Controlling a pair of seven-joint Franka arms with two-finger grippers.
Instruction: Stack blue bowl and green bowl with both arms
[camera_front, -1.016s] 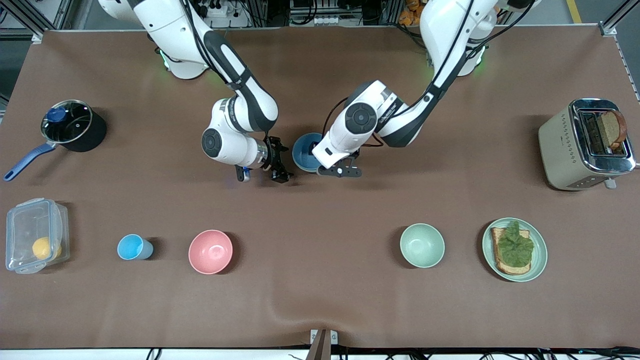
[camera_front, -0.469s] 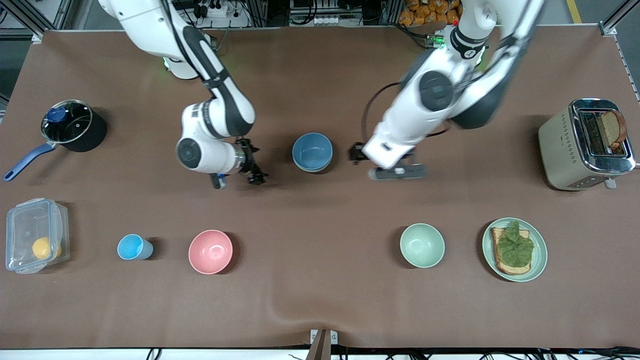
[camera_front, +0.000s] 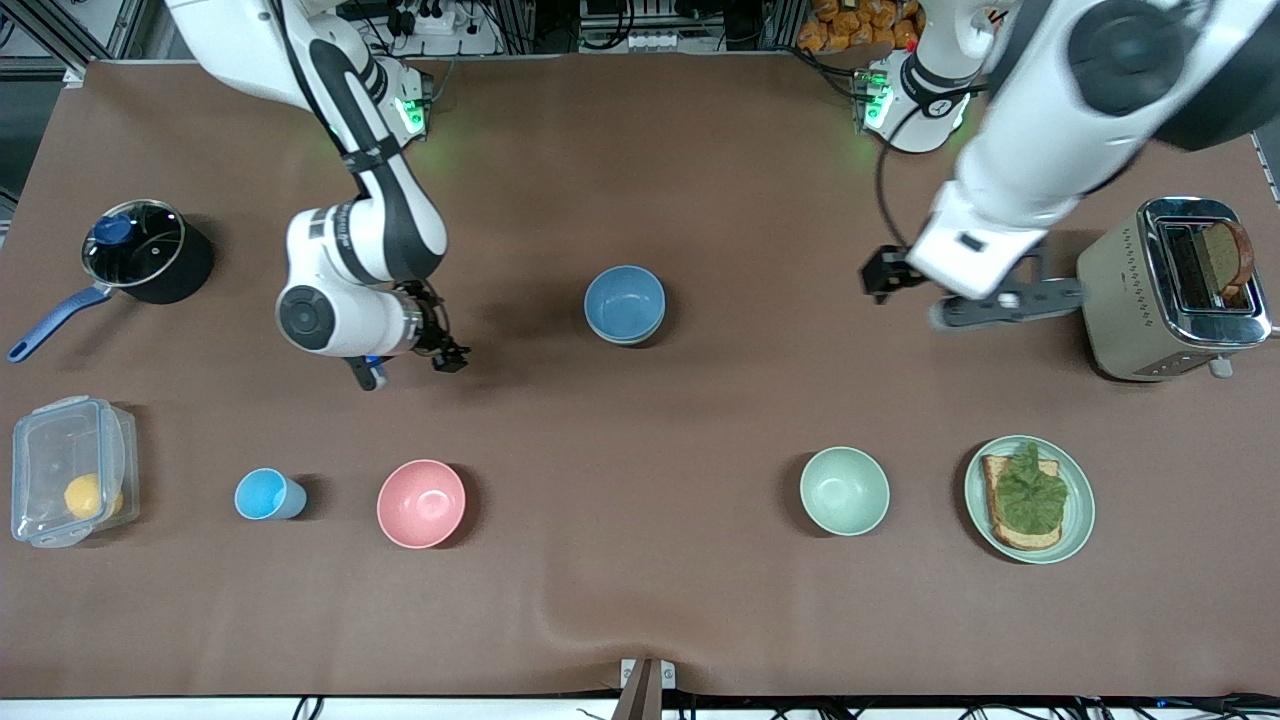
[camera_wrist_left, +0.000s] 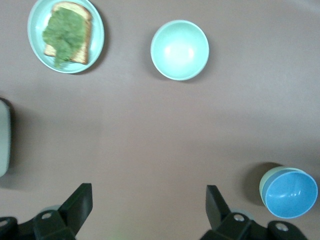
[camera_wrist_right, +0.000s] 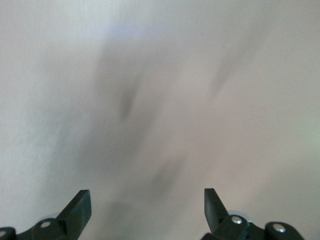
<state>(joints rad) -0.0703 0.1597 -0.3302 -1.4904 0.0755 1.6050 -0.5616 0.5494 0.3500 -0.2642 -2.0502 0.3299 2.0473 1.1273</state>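
Observation:
The blue bowl sits nested inside the green bowl in the middle of the table. In the left wrist view the blue bowl shows with the green bowl's rim peeking out beneath it. My left gripper is open and empty, up over the table next to the toaster; it also shows in the left wrist view. My right gripper is open and empty over bare table toward the right arm's end of the stack. The right wrist view shows only bare table between its fingers.
A mint bowl and a green plate with toast lie nearer the camera. A toaster stands at the left arm's end. A pink bowl, light-blue cup, clear container and pot are toward the right arm's end.
Both grippers have drawn away from the stacked bowls: the left up and toward the toaster, the right toward the pot. The blue bowl is now uncovered and has not moved.

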